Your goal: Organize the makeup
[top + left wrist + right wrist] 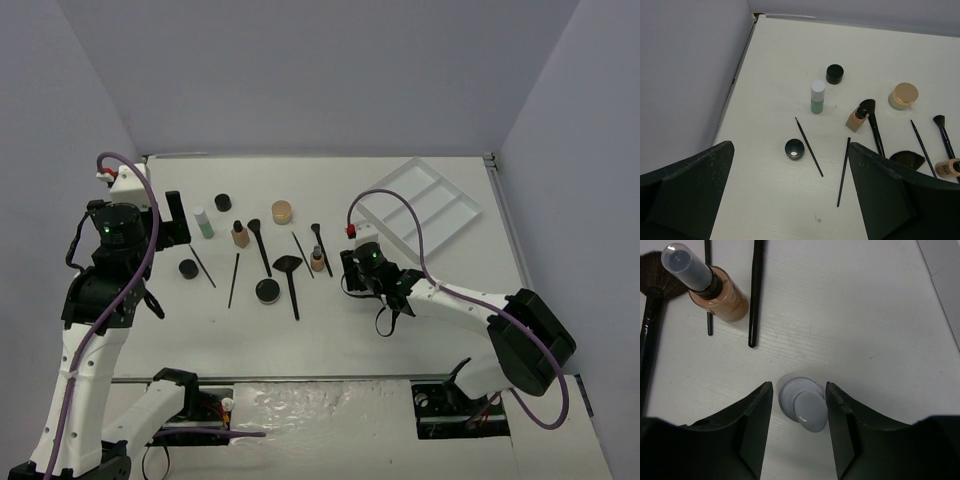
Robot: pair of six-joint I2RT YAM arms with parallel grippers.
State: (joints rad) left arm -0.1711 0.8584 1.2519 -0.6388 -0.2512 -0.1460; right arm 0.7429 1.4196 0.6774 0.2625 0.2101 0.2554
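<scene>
from above, the white counter [420,320] carries the makeup in a loose spread left of centre: a green bottle [204,223], a far black pot [223,203], a tan jar [282,211], a tan bottle [240,235], a left black pot [187,268], a near black pot [268,290], a fan brush [289,268], and several thin black brushes and pencils lying among them. the white divided tray [455,215] sits apart at the far right. the left end effector [176,220] hovers at the left end of the spread, near the green bottle. the right end effector [348,272] is low at the right end, beside a capped tan bottle [318,261]. in the left wrist view, the left fingers [695,185] stand wide apart and grip nothing; beyond them lie the left black pot and a thin pencil [809,146], with the green bottle upright farther off. in the right wrist view, the right fingers [757,430] stand narrow around a small lilac bottle [802,405] on the counter, one finger on each side. a sliver of counter shows between one finger and the bottle; whether the other finger touches it i cannot tell, so a grip is not certain. past the bottle are the capped tan bottle, the fan brush's bristles and two black handles, and a corner of the tray shows at the far right.
</scene>
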